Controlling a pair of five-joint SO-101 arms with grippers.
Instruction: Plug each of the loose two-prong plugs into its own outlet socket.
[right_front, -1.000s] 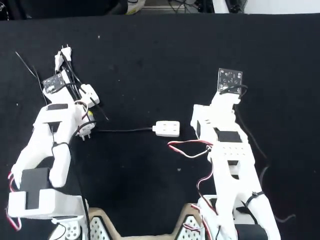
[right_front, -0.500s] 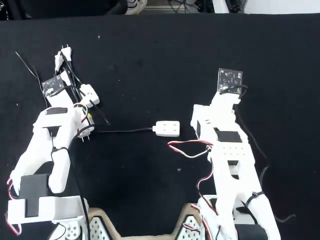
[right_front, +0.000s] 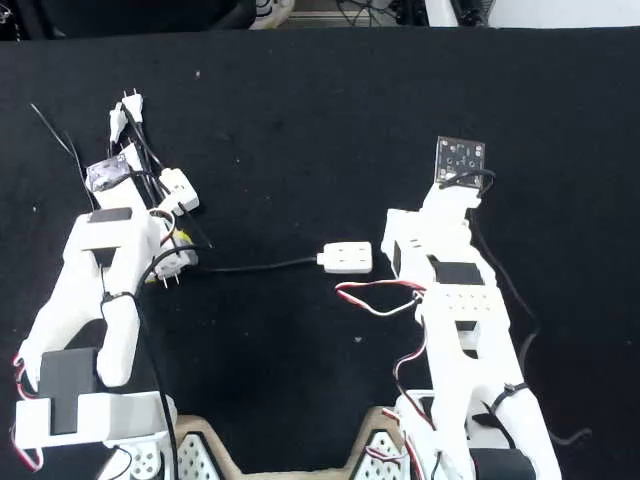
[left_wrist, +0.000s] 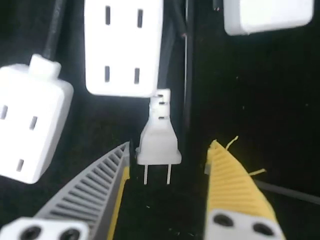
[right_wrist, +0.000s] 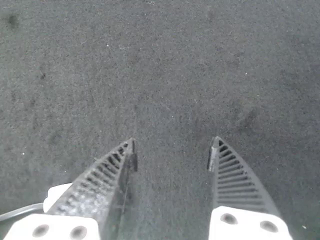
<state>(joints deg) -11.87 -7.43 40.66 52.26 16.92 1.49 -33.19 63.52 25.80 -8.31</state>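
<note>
You are at the first step, I think, taking hold of a plug, and nothing is plugged in yet. The left tool (left_wrist: 169, 146) stands wide open around a white two-prong plug (left_wrist: 158, 135), which lies on the desk (right_wrist: 165, 60) between the two fingers. The grey finger almost touches the plug's base and the yellow finger is apart from it, so the tool holds nothing. The prongs point back toward the tool, and the cord end points forward to an outlet block (left_wrist: 124, 45) just beyond the fingertips. To the grey finger's side lies a second outlet block (left_wrist: 31, 125). Each slot I can see on these two blocks has no plug in it. The next move probably calls for closing on the flat sides of the plug body, not on the prongs. After that you must turn the plug around, because now the prongs face away from the slots. The right tool (right_wrist: 173, 141) is also open, holds nothing and hangs over bare desk. The outlet with the cord (right_front: 346, 258) lies just beside this arm, and another loose plug (right_front: 124, 104) lies well ahead of the left tool.
</note>
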